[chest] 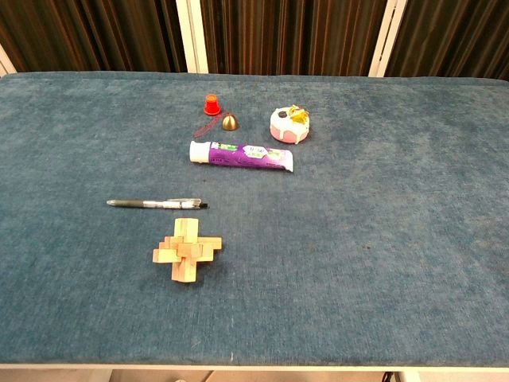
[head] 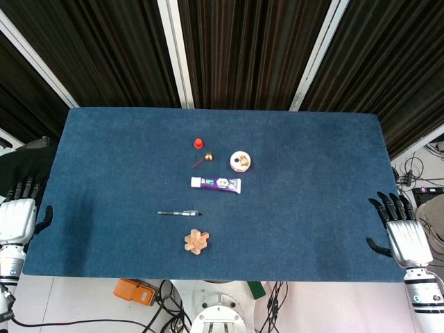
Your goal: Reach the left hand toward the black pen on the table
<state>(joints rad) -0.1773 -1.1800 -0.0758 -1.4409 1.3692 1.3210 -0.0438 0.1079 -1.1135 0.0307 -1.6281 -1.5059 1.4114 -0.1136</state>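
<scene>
left hand [head: 17,218] is parked off the left edge of the table [head: 104,159], palm flat, fingers apart, holding nothing; right hand [head: 404,236] mirrors it off the right edge, also released and empty. neither shows in the chest view, so fingertip detail comes only from the head view. reach hasn't started by the look of it. black pen [head: 178,213] lies flat, roughly parallel to the near edge, left of the table's middle and closer to the near edge than the far one, well apart from the left hand. main risk is the wooden burr puzzle [chest: 187,249] sitting just beside the pen on the near-edge side: an approach from the near-left corner or a low sweep could clip it and shove it into the pen. pen is thin and round, likely rolls if a finger brushes it sideways, so a shallow or fast arrival could knock it toward the toothpaste tube [chest: 241,155] further back. beyond that sit a small cake-shaped toy [chest: 288,125], a little brass bell [chest: 230,122] and a red cap [chest: 211,104], toward the far edge, probably out of the reach path. other worry: the table covering looks like soft blue fabric, fingertips coming in too low could drag on it. i'd come in from the left edge, above pen height, then descend.
</scene>
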